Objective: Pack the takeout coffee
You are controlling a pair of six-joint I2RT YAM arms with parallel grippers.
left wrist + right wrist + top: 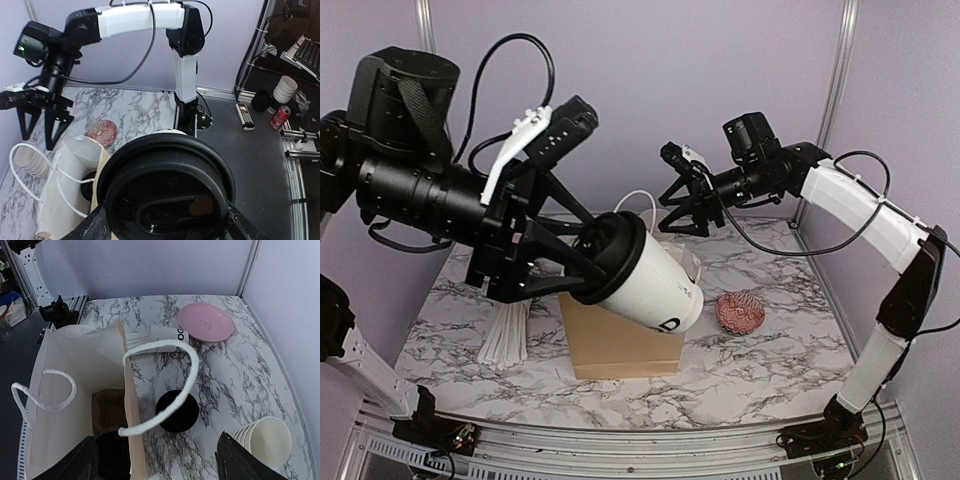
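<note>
Readable print first: one rounded black character, like a D or a loop, near the base of the held takeout cup [660,290], centre of the top view; too partial to spell out. On the tipped-over cup [162,334], upper centre of the right wrist view, two round black letters like "OO", turned sideways, the rest hidden. On the pink plate [205,322] just right of it, a small faint motif, not legible. Nothing readable on the red can [280,116] at the right edge of the left wrist view.

Clamped on the lid end of the held takeout cup, the left gripper [595,262]; cup tilted in the air, lid to the upper left, base down and right, over the brown bag [620,345]. Smooth white paper wall; glossy black plastic lid [167,200] with a raised ring and a sunken oval panel, filling the bottom of the left wrist view.

Spread wide and gripping nothing, the right gripper [685,228], above the bag mouth.

Matt kraft paper, upright, mouth open, with white cord handles [195,365]. Deep inside, lower left of the right wrist view, a dark round shape [112,455], seemingly another black lid. Just right of the bag, on the veined marble tabletop [235,375], a round black object [176,411], seemingly a loose lid. Nested lidless white cups [265,440] at lower right. Paper-wrapped white straws [505,335] fanned left of the bag in the top view; a ridged reddish dish [741,312] to its right.
</note>
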